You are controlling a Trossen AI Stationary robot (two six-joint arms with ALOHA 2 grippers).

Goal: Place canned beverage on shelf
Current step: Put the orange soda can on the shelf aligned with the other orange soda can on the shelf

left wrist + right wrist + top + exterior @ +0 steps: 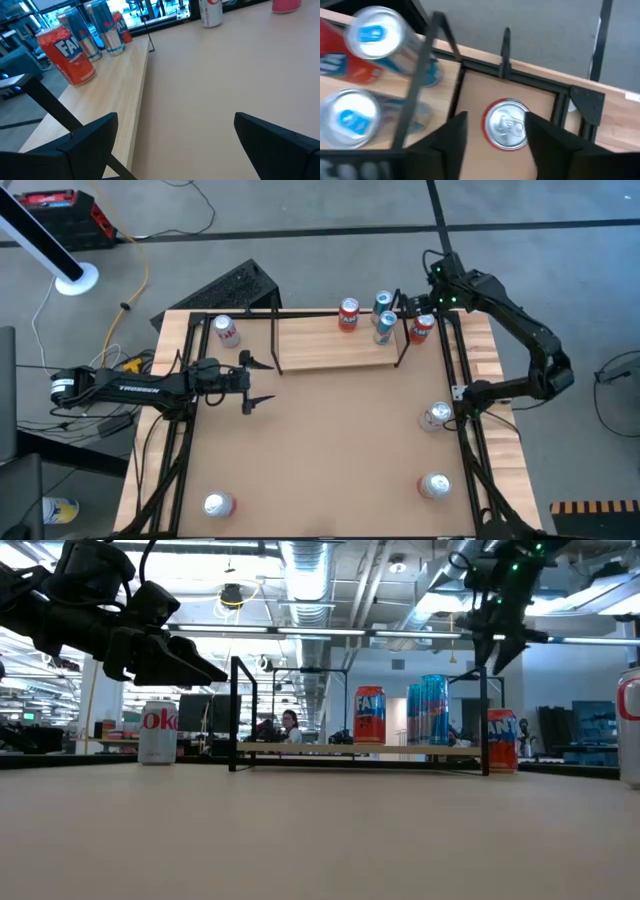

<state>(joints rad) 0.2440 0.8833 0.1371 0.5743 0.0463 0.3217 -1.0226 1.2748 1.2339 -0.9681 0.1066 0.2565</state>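
The shelf (pixel 335 348) is a light-wood plank with black rod uprights at the table's far side. A red can (pixel 348 313) and two blue cans (pixel 384 316) stand on it. Another red can (pixel 422 328) stands on the tabletop just past the shelf's right upright; it also shows in the low view (pixel 502 740). My right gripper (pixel 415 306) hovers above that can, open, a finger on either side of its silver top (pixel 506 125), not touching. My left gripper (pixel 262 380) is open and empty, above the table near the shelf's left end.
A white and red can (pixel 225 330) stands at the far left. Silver-topped cans stand at the right (pixel 437 416), near right (pixel 435 485) and near left (pixel 218 505). A black frame (pixel 465 380) runs along the table's edges. The brown middle (pixel 330 440) is bare.
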